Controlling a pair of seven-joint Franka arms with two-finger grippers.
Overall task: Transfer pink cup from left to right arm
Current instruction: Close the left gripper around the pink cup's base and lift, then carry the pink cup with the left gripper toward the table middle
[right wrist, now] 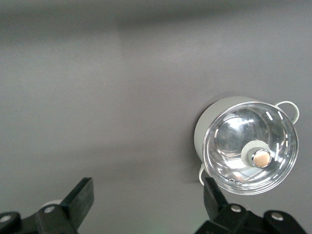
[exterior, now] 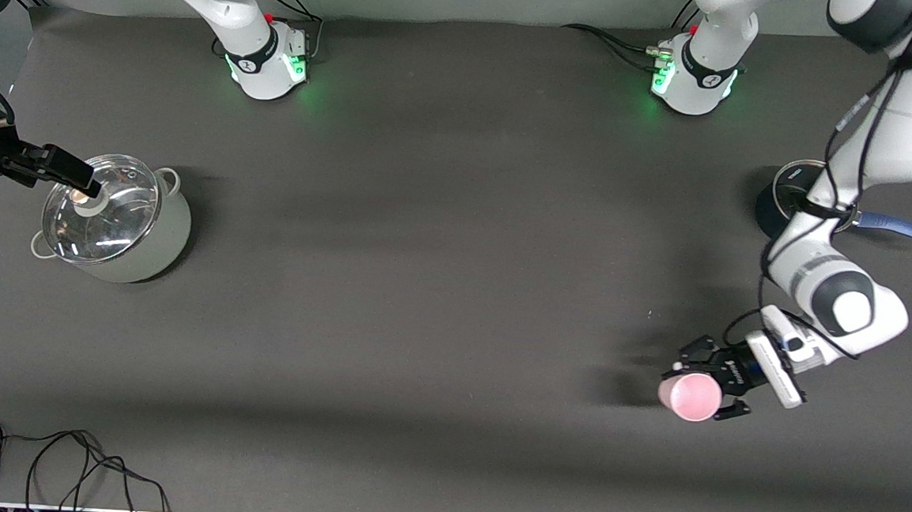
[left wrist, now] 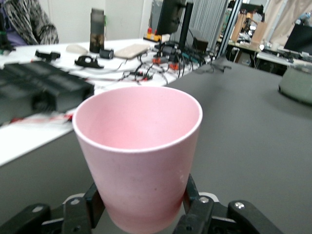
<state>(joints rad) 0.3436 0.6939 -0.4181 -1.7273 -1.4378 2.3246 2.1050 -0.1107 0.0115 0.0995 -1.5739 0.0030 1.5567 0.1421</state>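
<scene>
The pink cup is gripped round its lower part by my left gripper, mouth up, above the dark table near the left arm's end. In the left wrist view the cup fills the middle, and the left gripper has a black finger pressed on each side of it. My right gripper hangs open and empty at the right arm's end of the table, over the rim of a lidded pot. The right wrist view shows the right gripper with only bare table between its fingers.
A pale pot with a glass lid stands at the right arm's end. A dark pan with a blue handle sits at the left arm's end, partly hidden by the left arm. Loose cables lie along the edge nearest the front camera.
</scene>
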